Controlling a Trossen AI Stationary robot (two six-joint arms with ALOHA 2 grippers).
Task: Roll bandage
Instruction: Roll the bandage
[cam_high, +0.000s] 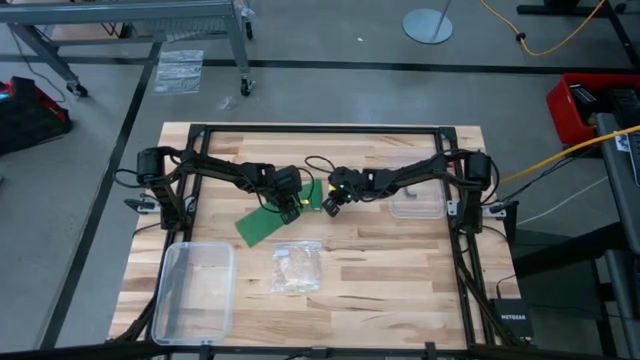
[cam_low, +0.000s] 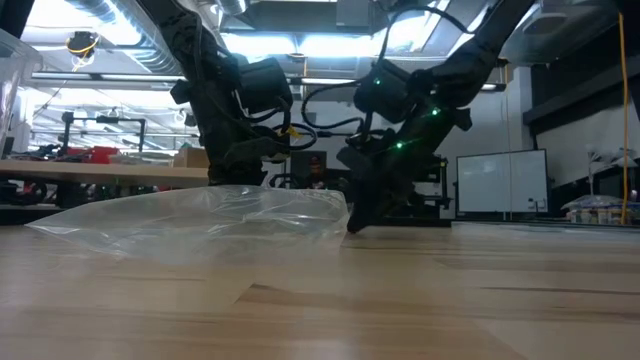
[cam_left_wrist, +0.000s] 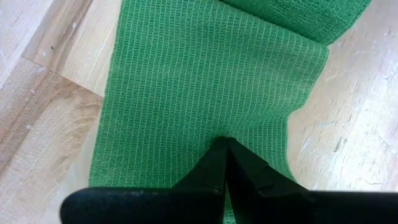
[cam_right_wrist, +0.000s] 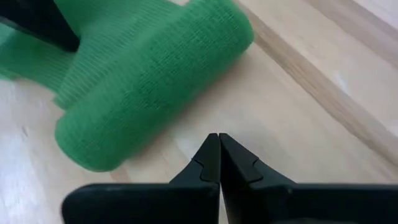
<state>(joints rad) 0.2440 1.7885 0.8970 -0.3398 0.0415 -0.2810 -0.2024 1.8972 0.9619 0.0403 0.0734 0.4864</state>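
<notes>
High view, wooden table (cam_high: 400, 270), grey floor (cam_high: 330, 95)

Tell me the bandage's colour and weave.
Bright green bandage, fine grid-like mesh weave; clearest in the left wrist view.

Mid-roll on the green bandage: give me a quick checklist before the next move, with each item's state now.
1. Left pincer shut, tips on the flat bandage strip: ok.
2. Right pincer shut, beside the rolled end, not gripping it: ok.
3. Roll tight and even: cannot tell.
4. Plastic bag apart from the bandage: ok.
5. Clear box out of the way, near the table's corner: ok.
</notes>
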